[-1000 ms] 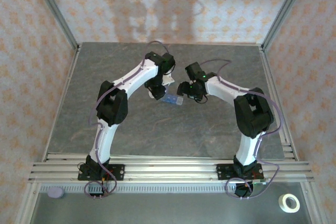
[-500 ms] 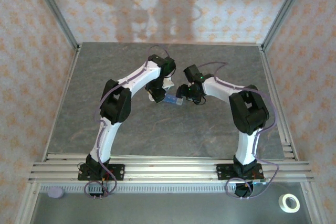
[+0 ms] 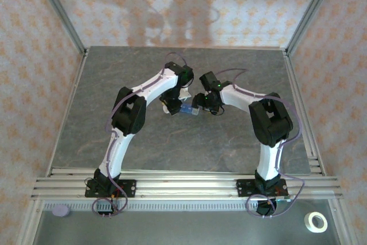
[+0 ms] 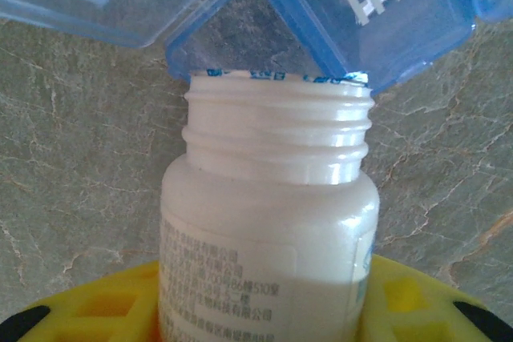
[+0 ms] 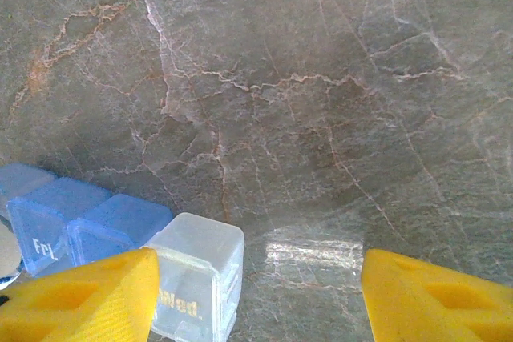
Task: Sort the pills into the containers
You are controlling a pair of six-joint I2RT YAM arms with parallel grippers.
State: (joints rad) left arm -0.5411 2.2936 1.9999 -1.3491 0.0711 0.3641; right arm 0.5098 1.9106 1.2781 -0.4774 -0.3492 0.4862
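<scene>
Blue containers [image 4: 369, 14] just beyond left jaws | left jaws grip white bottle [image 4: 272, 222] | right jaws wide | sorting apparently all ahead

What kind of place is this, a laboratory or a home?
Probably a robot test cell, not a home: two arms bolted to aluminium rails at the edge of a stone-look table, enclosed by patterned panels in a metal frame. The left gripper holds a white bottle.

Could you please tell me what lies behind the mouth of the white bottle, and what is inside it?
Behind the mouth of the white bottle lies the blue pill organiser, one compartment marked Fri, on the marbled table. The bottle's opaque wall hides its contents.
</scene>
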